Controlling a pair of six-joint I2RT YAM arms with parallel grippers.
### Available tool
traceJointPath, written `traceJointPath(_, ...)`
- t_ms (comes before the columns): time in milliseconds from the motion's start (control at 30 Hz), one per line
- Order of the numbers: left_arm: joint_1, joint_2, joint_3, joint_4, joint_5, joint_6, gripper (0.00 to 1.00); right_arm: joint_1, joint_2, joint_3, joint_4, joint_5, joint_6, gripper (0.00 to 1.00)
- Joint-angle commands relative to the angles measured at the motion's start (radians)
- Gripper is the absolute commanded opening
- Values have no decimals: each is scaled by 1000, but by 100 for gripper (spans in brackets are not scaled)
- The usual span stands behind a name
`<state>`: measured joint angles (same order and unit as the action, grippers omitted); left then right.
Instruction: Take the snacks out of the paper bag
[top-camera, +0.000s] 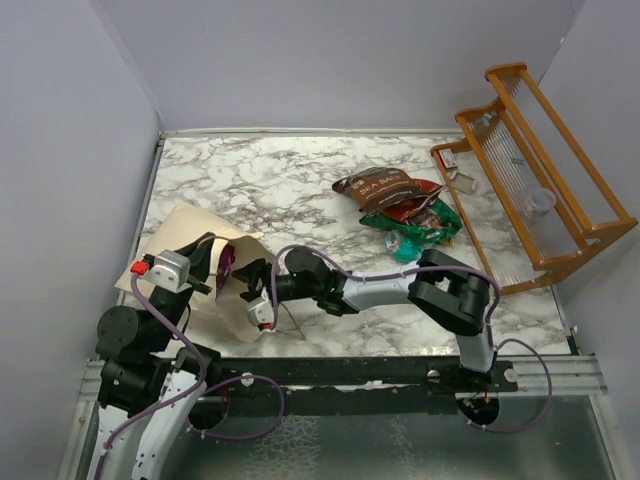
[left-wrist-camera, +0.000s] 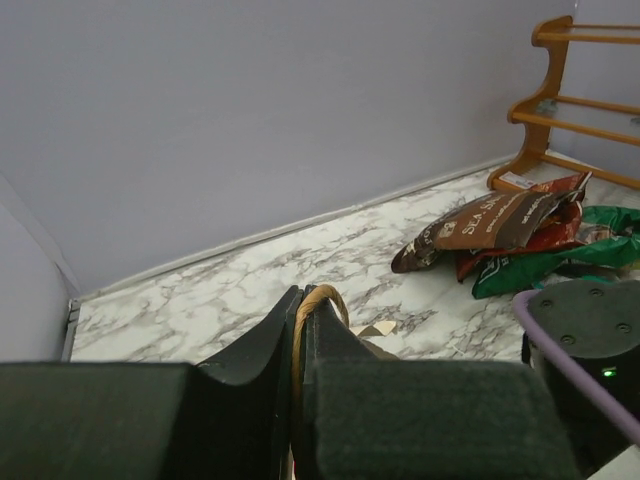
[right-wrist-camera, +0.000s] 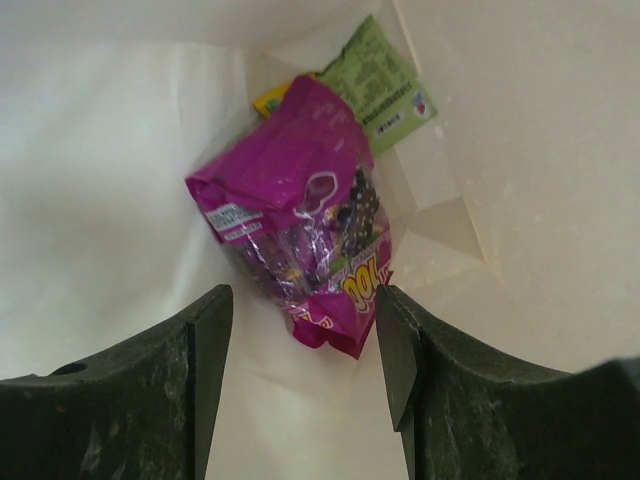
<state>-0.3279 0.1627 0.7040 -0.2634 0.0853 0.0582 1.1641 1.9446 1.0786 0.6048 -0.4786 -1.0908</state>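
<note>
Beige paper bag (top-camera: 178, 235) lies on its side at left of table (top-camera: 280, 180), mouth twd right. Inside: crinkly purple packet (right-wrist-camera: 300, 240), w/ green packet (right-wrist-camera: 385, 85) & yellow wrapper (right-wrist-camera: 268, 100) behind it. Outside, well to the right: brown Sea Salt bag (top-camera: 385, 186) atop red bag (top-camera: 418, 208), green bags (top-camera: 425, 232) alongside.

One paper bag (top-camera: 182, 226), one wooden rack (top-camera: 540, 200) — three packets (right-wrist-camera: 300, 235) inside, at least three outside.

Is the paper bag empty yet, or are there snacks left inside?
Not empty. The right wrist view looks into the paper bag: a purple packet, a green packet and part of a yellow wrapper lie inside.
</note>
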Motion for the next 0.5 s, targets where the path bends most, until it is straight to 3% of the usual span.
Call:
traceJointPath(0,-3,28,43,7,-10,-5,0,6,103,119,-74,127,-93,59)
traceJointPath(467,-3,43,77,33,35,-8,0,6,298,347,-193,141,-210,67)
